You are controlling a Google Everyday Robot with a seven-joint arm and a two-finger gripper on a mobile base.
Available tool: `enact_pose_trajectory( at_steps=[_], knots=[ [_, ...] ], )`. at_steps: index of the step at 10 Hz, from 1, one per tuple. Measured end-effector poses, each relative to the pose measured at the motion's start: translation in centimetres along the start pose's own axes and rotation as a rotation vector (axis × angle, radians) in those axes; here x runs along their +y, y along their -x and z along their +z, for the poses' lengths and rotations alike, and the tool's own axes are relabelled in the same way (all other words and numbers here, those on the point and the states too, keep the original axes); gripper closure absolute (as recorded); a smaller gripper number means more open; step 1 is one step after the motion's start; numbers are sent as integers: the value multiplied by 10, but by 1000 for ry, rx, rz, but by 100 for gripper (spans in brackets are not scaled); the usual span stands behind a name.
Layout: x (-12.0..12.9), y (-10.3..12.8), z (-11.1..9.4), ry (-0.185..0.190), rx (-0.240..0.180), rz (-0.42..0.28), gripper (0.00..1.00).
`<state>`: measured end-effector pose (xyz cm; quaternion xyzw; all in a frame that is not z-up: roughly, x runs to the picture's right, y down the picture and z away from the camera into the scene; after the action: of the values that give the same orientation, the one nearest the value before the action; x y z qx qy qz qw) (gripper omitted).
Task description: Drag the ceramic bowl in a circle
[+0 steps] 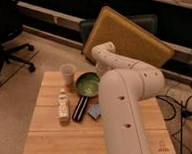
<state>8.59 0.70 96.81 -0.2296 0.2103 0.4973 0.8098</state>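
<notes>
The ceramic bowl (87, 84) is round, shallow and green with a darker rim. It sits on the wooden table (65, 134) near its far edge, just right of the small translucent plastic cup (67, 73). My white arm reaches over the table from the near right and bends down at the bowl's right rim. My gripper (99, 78) is at that rim, mostly hidden behind the arm's wrist.
A small white bottle (63, 106) lies on the table's left, with a black oblong object (80, 108) and a small blue item (94, 111) beside it. A yellow-brown padded board (127, 41) leans behind the table. An office chair (9, 39) stands at left. Cables lie on the floor at right.
</notes>
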Motion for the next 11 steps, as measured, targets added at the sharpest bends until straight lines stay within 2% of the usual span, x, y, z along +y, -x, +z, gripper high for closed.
enact_pose_trajectory(
  at_steps=[1,3,5,6,8,10,11],
  knots=[
    [-11,-12,0,-23,12,33,100],
    [-49,-28,-2,-98,19,122,100],
    [-82,-25,-7,-163,20,169,100],
    [-93,-10,-9,-187,8,168,100],
    [-87,20,-6,-186,-13,126,100],
    [-57,49,3,-141,-31,54,100],
    [-37,57,7,-103,-35,16,95]
  ],
)
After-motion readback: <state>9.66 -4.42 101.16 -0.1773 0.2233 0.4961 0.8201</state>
